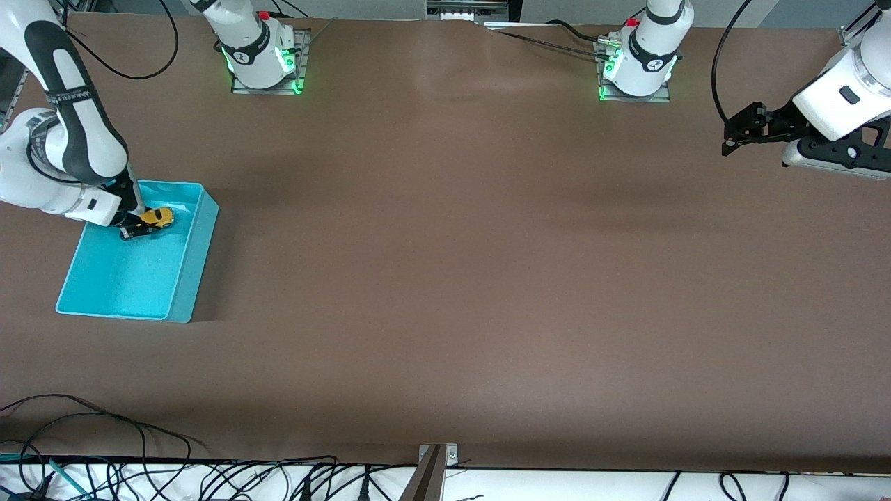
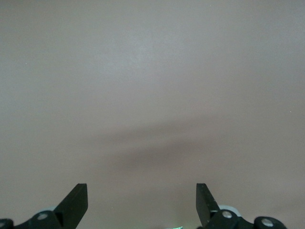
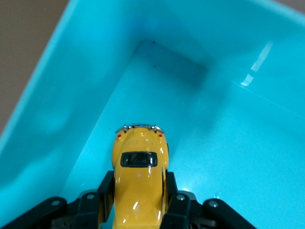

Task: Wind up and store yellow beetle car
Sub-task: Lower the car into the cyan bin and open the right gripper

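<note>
1. Judging by its tiny size, the yellow beetle car (image 3: 139,183) is taken to be light; its rounded, glossy shell looks hard and likely slippery, so a firm pinch is thought necessary.
2. Hold is best taken across the flanks, at the doors, where the body is widest and flattest; the small black wheels are better left free.
3. That very grip is seen in the right wrist view: the right gripper (image 3: 139,200) is closed on the car's two sides, one finger at each flank, the roof and dark window showing between them.
4. The car is held low inside the turquoise bin (image 1: 197,257), near the corner toward the right arm's base; whether its wheels touch the floor cannot be told.
5. Nothing else is seen in the bin.
6. The left gripper (image 2: 142,202) is held wide apart and empty over bare table (image 1: 487,278) at the left arm's end, where that arm waits.
</note>
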`<state>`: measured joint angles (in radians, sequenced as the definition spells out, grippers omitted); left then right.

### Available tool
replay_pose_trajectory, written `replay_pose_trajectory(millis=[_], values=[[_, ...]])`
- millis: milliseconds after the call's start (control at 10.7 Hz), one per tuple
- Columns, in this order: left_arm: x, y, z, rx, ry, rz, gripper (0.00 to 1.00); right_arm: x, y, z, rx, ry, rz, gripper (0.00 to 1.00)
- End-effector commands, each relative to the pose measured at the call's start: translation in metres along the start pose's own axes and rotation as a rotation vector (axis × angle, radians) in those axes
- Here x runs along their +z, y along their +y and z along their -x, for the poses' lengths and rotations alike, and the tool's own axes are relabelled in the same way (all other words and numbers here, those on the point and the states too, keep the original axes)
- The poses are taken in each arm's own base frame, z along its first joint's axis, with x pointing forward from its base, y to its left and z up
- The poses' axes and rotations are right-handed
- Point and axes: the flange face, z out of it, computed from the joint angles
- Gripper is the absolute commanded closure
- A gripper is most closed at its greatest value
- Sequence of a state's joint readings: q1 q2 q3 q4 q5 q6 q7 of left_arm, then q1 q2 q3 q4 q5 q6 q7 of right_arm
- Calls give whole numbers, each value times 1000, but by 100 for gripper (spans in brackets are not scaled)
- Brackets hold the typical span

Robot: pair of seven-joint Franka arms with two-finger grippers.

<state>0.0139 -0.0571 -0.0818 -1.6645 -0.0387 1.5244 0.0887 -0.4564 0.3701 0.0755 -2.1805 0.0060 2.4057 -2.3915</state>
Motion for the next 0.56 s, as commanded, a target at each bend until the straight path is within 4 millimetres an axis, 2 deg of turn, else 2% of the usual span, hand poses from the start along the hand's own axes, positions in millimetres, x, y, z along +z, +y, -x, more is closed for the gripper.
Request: replay_pose_trajectory(millis=[0, 93, 187, 280, 467], values=[[-6, 1, -1, -4, -2, -3, 0, 9, -3, 15, -17, 9, 11, 100], [-6, 1, -1, -3, -2, -3, 0, 10, -5, 15, -10, 18, 9, 92], [-6, 1, -1, -3, -2, -3, 0, 11, -6, 14, 8, 36, 12, 21], [-6, 1, -1, -3, -2, -3, 0, 10, -11, 13, 29, 76, 0, 0], [-5, 1, -1, -4, -5, -2, 0, 6, -11, 14, 50, 97, 8, 0]])
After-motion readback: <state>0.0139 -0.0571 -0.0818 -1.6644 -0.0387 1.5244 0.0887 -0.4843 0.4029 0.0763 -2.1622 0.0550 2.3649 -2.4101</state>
